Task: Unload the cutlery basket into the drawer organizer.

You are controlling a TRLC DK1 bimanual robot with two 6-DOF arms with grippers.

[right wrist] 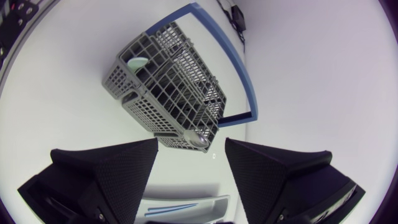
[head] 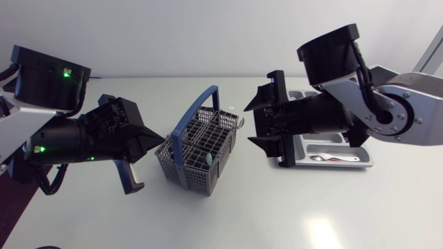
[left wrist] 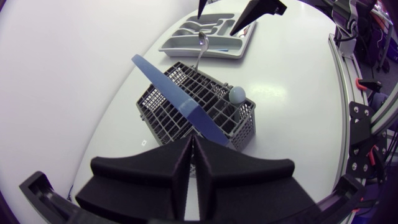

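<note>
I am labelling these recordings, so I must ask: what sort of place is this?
Probably a robotics lab bench, not a real kitchen. A cutlery basket and a drawer organizer sit on a plain white table, with the left arm and the right arm over it from either side.

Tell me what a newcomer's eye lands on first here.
The grey cutlery basket with its blue handle stands mid-table, a spoon poking from it. Two black grippers flank it: the left gripper with fingers shut, the right gripper with fingers open. The drawer organizer lies partly hidden under the right arm.
</note>
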